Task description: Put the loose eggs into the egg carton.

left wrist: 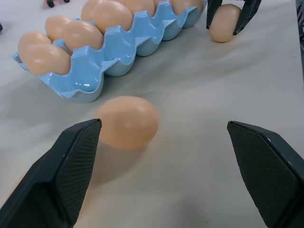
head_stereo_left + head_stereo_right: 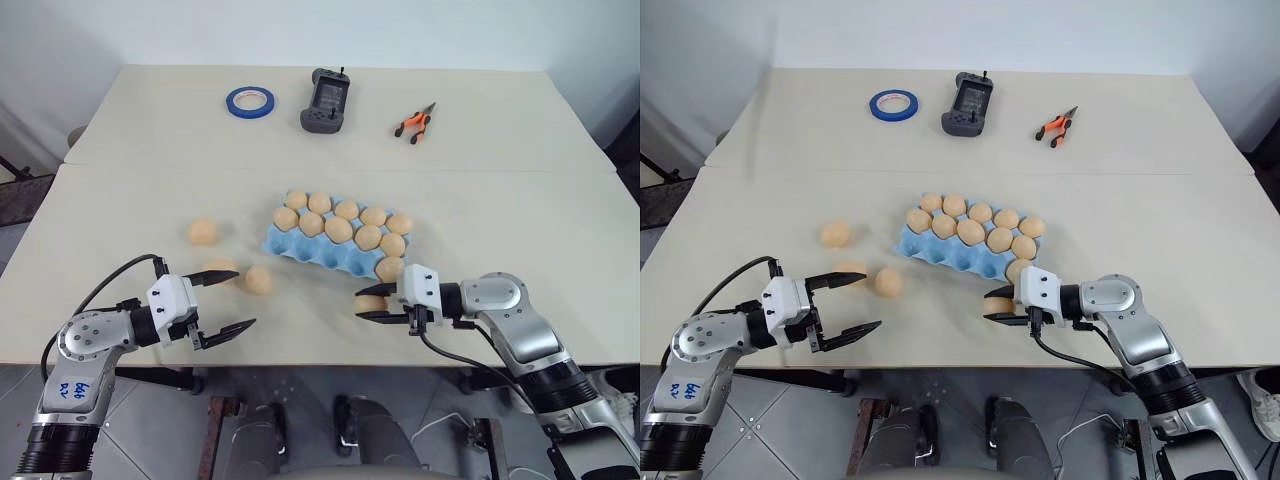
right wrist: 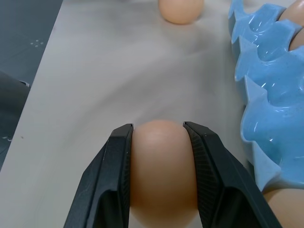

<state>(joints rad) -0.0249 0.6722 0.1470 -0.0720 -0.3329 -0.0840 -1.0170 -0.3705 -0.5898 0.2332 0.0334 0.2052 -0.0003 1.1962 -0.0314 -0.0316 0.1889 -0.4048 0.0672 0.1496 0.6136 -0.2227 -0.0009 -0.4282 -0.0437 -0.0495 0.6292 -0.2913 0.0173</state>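
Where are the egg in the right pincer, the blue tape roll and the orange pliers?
egg in the right pincer [image 3: 163,171], right wrist view, middle of its shell between the fingers.
blue tape roll [image 2: 250,102], left eye view, its ring's near edge.
orange pliers [image 2: 410,125], left eye view, its orange handles.

Beige table [image 2: 520,200]: blue egg carton [image 2: 310,252] at centre, loose eggs [image 2: 203,232] toward the near-left edge. Far edge: blue tape roll [image 2: 250,101], black handheld controller [image 2: 324,100], orange pliers [image 2: 414,123].
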